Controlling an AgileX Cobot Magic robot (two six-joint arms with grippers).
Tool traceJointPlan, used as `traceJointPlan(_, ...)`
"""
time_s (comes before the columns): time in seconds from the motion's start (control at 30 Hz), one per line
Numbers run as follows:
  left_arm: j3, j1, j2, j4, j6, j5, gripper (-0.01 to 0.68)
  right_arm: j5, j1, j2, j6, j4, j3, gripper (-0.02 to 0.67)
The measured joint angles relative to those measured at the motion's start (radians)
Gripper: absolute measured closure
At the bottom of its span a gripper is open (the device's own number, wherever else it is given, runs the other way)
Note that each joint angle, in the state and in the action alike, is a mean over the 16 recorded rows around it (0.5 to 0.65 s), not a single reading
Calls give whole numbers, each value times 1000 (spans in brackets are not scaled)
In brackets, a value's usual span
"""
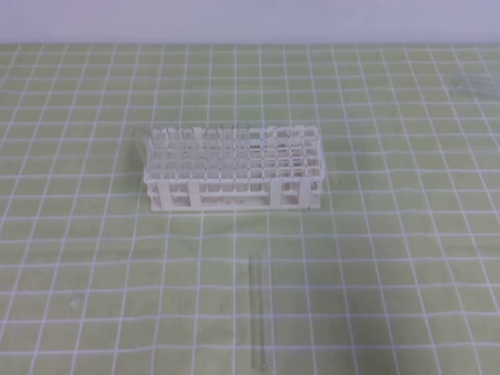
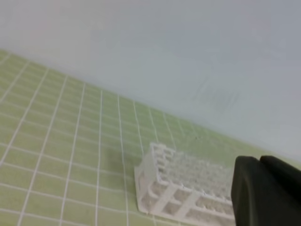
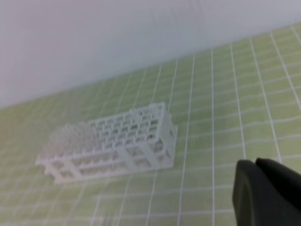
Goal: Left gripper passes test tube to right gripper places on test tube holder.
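Observation:
The test tube (image 1: 256, 312) lies flat on the green checked cloth, in front of the test tube holder (image 1: 234, 195) and pointing toward the near edge. The holder is a white lattice rack near the middle, also seen in the left wrist view (image 2: 174, 193) and the right wrist view (image 3: 117, 141). Neither arm shows in the exterior high view. The left gripper (image 2: 260, 162) fills the lower right corner of its wrist view, jaws together, nothing between them. The right gripper (image 3: 255, 164) looks the same, shut and empty. Both hang well away from the rack.
Several other clear tubes (image 1: 187, 144) stand in the left part of the rack. A pale wall (image 1: 250, 19) bounds the far side of the cloth.

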Motion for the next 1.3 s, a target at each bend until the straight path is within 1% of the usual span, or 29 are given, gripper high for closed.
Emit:
traceJointPlan(0.2,-216,0,249,12,45,248,676,187,0,242,1,-70,-189,666)
traceJointPlan(0.37,-351,0,472,-13,106,425,676,288,0,406,1,-95,-287,666)
traceJointPlan(0.53,-420,-6,651,-91,168,529,676,331,0,511,-1,-92,-323,666)
traceJointPlan(0.63,-445,-33,738,-146,192,548,676,341,0,552,-5,-91,-329,666)
traceJointPlan(0.73,-470,-86,812,-187,187,540,675,345,0,582,-10,-92,-330,666)
traceJointPlan(0.83,-509,-164,887,-187,145,530,675,348,0,603,-14,-93,-331,666)
traceJointPlan(1.1,-685,-429,1108,-23,-85,542,675,353,0,632,-31,-94,-331,666)
traceJointPlan(1.23,-782,-534,1224,57,-166,569,675,359,0,634,-37,-94,-331,666)
traceJointPlan(1.3,-827,-571,1280,79,-185,592,675,363,0,635,-40,-94,-331,666)
